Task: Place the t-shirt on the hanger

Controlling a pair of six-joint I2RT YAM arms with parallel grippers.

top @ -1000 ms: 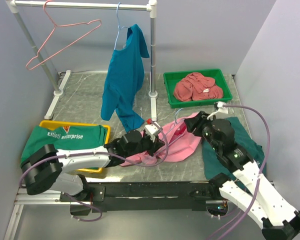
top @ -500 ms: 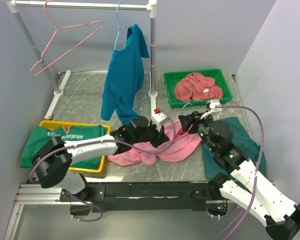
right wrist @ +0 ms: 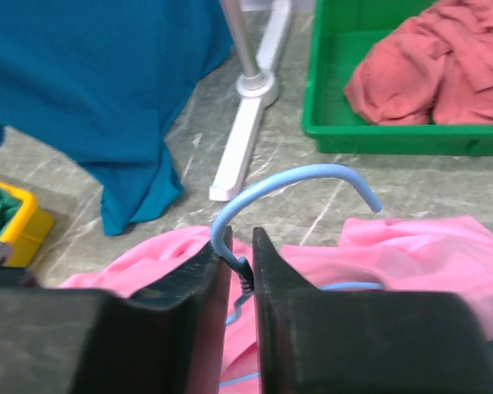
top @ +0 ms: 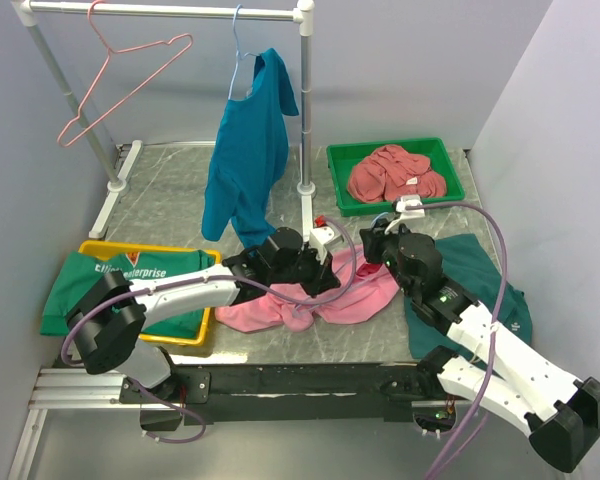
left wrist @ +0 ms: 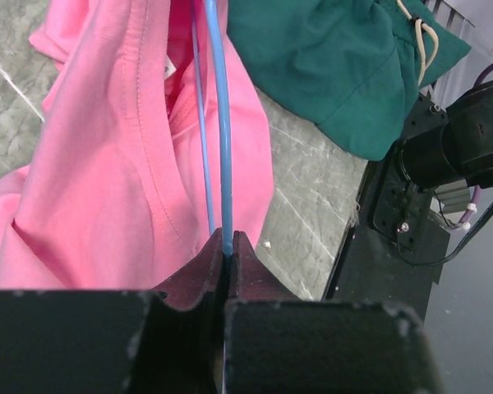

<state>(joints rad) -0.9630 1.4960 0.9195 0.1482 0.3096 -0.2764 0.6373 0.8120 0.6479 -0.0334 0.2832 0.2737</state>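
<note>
The bright pink t-shirt (top: 355, 295) lies crumpled on the table between my two arms. The light-blue wire hanger (left wrist: 223, 123) runs through its neck opening, with the wire passing inside the pink cloth. My left gripper (top: 323, 275) is shut on the hanger's wire (left wrist: 226, 236) at the shirt's edge. My right gripper (top: 372, 240) is shut on the hanger's twisted neck (right wrist: 240, 246), just below the hook (right wrist: 300, 179), which arches free above the pink shirt (right wrist: 411, 254). Most of the hanger's triangle shows above the cloth.
A teal-blue shirt (top: 245, 160) hangs from the rail beside the rack post (top: 305, 120). A salmon-pink hanger (top: 120, 80) hangs at the rail's left. A green tray (top: 390, 147) holds a dusty-rose garment (top: 395, 172). A yellow bin (top: 160, 250) holds a green shirt. A dark green garment (top: 480, 270) lies on the right.
The right gripper has moved slightly away from the near edge and leftward, carrying the hanger and dragging the pink shirt. The salmon-pink hanger on the rail has swung.
</note>
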